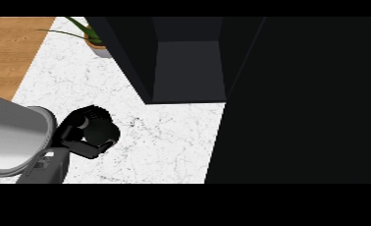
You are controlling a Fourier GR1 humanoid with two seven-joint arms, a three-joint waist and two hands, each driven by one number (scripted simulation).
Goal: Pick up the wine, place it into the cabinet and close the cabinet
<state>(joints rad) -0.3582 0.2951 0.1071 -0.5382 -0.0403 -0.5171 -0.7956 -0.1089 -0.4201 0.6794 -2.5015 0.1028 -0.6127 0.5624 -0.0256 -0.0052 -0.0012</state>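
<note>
Wine (98, 130) inside the curled fingers (81, 146) of the left hand (87, 132).

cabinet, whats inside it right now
The open cabinet shows only a bare dark shelf and back wall; no wine is visible inside. Its open door hides whatever lies to the right.

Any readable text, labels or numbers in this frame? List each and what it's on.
None. No text shows on the dark cabinet, the white marble counter, the potted plant or the left hand. The hand curls round a dark object; no label on it is visible.
</note>
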